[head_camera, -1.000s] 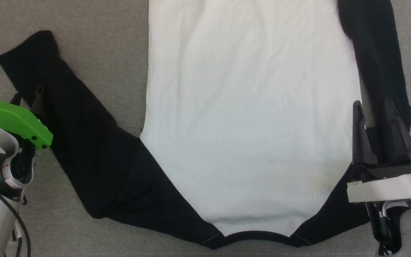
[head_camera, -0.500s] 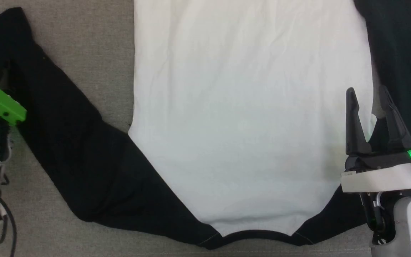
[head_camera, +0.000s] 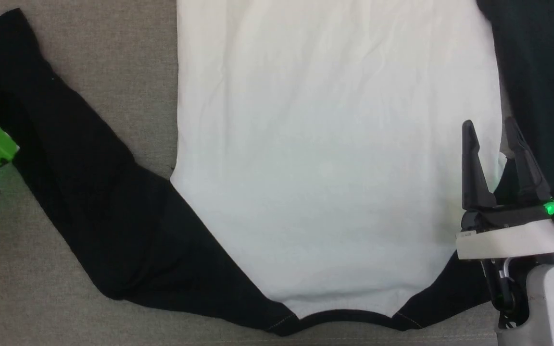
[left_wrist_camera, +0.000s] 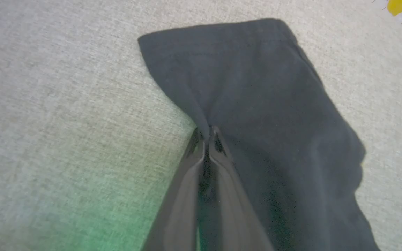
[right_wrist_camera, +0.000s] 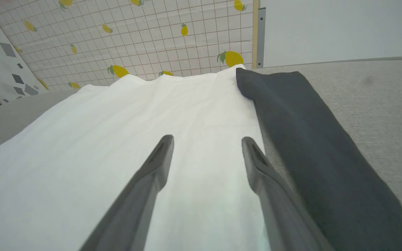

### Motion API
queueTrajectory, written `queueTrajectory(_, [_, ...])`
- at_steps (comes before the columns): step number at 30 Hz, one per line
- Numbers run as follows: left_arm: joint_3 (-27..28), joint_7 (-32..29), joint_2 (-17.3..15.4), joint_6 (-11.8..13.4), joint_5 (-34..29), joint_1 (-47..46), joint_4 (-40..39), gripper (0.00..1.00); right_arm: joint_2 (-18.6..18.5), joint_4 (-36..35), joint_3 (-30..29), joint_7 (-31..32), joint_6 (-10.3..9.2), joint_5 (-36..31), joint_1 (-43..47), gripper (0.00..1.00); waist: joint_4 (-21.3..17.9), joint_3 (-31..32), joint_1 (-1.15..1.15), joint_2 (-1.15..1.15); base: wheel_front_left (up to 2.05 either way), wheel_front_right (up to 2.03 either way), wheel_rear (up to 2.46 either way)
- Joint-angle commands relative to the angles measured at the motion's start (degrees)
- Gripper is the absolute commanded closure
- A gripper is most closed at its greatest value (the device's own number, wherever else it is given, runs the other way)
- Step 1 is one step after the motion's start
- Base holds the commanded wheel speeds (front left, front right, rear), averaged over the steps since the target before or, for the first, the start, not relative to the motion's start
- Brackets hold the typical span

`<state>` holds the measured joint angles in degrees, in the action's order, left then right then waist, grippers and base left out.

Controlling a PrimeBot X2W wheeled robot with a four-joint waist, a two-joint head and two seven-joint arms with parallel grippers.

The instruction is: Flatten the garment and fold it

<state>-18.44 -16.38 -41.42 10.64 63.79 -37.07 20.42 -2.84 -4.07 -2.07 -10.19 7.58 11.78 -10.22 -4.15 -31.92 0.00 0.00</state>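
**Left gripper (left_wrist_camera: pixel 206 134) has just clamped onto the splayed sleeve (left_wrist_camera: pixel 257 104); right gripper (head_camera: pixel 491 127) still spread.**

Within the last second the left gripper's 2 fingers went from apart to pressed together on the sleeve's near edge, at mid-frame of the left wrist view, cloth puckering into the pinch. I judge the sleeve is now ready to be carried inward. The garment (head_camera: pixel 334 144) lies flat on the grey fabric surface (head_camera: pixel 113 48), its white body filling the head view's centre and its black neckline (head_camera: pixel 344 315) at the bottom. The straight sleeve (head_camera: pixel 532 72) runs up the right edge. The right gripper hovers unladen over the body's right edge. Bare surface at upper left and along the right margin leaves room; the splayed sleeve's cuff nearly reaches the frame's left edge.
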Motion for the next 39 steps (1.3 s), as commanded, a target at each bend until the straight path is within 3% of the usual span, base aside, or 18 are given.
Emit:
queueTrajectory(1, [-1.9, -1.1, 1.9, -0.8, -0.3, 1.9, 0.1, 1.0, 0.0, 0.2, 0.1, -0.6, -0.09, 0.5, -1.0, 0.0, 0.1, 0.5, 0.0, 0.0, 0.0, 0.0, 0.0])
queueTrajectory(10, [0.2, 5.9, 0.7, -1.0, -2.3, 4.2, -5.1, 1.0, 0.0, 1.5, -1.0, -0.8, -0.09, 0.7, 0.5, 0.0, 1.2, 5.4, 0.0, 0.0, 0.0, 0.0, 0.0])
queueTrajectory(17, [2.9, 10.2, -1.9, 1.3, -3.9, 7.0, -11.1, 1.0, 0.0, 2.1, -1.9, -0.6, -0.09, 0.8, 2.7, 0.0, 2.9, 11.3, 0.0, 0.0, 0.0, 0.0, 0.0])
queueTrajectory(26, [1.9, 9.4, -3.3, 4.1, -5.7, 9.7, -22.0, 1.0, 0.0, -0.1, -4.7, 0.5, -0.09, 0.4, 5.7, 0.0, 3.8, 17.2, 0.0, 0.0, 0.0, 0.0, 0.0])
queueTrajectory(33, [-6.6, 7.5, 1.5, 4.4, -9.7, 9.0, -30.9, 1.0, 0.0, -2.3, -7.5, 2.2, -0.09, 0.0, 7.9, 0.0, 3.2, 20.2, 0.0, 0.0, 0.0, 0.0, 0.0])
queueTrajectory(39, [-15.5, 6.7, 9.0, 2.4, -12.5, 6.8, -33.0, 1.0, 0.0, -3.6, -8.9, 3.2, -0.09, -0.2, 8.8, 0.0, 2.9, 21.7, 0.0, 0.0, 0.0, 0.0, 0.0])
